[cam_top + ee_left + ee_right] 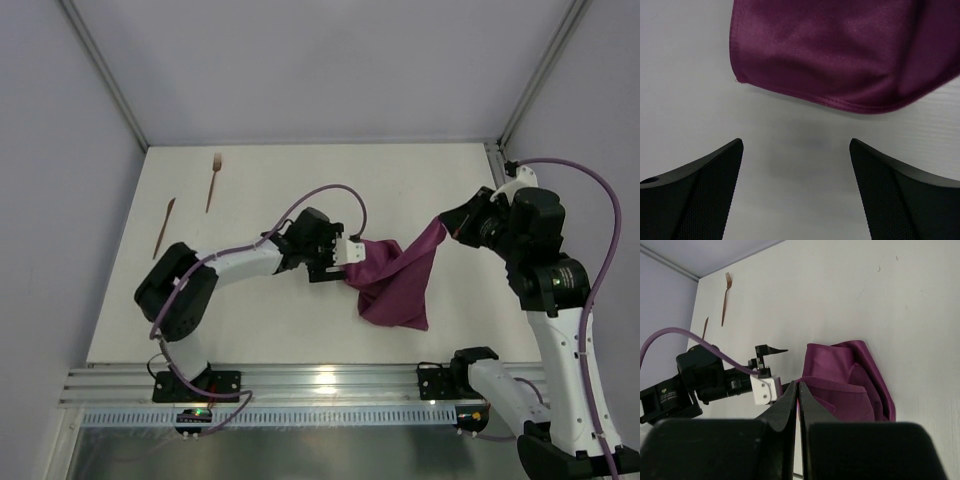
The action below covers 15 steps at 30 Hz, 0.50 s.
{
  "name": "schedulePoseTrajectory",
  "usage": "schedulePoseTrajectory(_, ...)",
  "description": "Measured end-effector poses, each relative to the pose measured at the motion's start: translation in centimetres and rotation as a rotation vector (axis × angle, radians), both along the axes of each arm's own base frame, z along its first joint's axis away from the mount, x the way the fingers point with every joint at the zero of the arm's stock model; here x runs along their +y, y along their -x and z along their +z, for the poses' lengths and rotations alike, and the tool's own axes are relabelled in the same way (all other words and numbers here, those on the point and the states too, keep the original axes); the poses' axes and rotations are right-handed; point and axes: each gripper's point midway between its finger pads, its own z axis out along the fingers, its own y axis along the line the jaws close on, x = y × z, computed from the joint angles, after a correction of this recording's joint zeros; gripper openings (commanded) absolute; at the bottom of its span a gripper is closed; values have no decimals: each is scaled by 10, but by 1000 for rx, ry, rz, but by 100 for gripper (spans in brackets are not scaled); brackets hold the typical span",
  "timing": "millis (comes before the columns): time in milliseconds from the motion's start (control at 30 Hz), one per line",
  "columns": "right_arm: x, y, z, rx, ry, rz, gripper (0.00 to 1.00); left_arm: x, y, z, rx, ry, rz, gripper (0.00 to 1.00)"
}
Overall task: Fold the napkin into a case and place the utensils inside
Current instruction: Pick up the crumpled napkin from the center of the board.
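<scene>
Top external: napkin (395,285) pinched by right gripper (447,228), beside left gripper (345,258).

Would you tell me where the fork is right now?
In the top view, the fork lies at the far-left corner of the table, just right of the knife.

Bright, even light falls from overhead, leaving the table (330,190) flat and almost shadowless, with only a faint grey smudge just below the napkin (840,55) in the left wrist view. The napkin's cloth carries a soft sheen on its folds. In front of the napkin the right gripper (797,388) shows dark and out of focus, and the metal rail (330,385) below it glares in the top view.
</scene>
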Motion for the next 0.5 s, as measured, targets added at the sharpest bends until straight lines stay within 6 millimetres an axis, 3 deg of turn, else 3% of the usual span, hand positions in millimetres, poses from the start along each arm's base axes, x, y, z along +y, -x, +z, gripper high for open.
schedulePoseTrajectory(100, -2, 9, 3, -24, 13, 4, 4, -14, -16, -9, -21, -13, -26, 82)
schedulePoseTrajectory(200, -4, 18, 2, -35, 25, 4, 4, -26, -21, -4, 37, 14, -47, 71)
schedulePoseTrajectory(300, -7, 26, -6, -29, 36, -1, 4, -40, -34, 26, 138, 134, -38, 64)
schedulePoseTrajectory(400, -8, 31, -16, -11, 44, -3, 4, -35, -65, 65, 202, 268, 74, 65)
schedulePoseTrajectory(500, -9, 32, -27, 15, 49, -1, 4, -31, -92, 81, 235, 323, 175, 69)
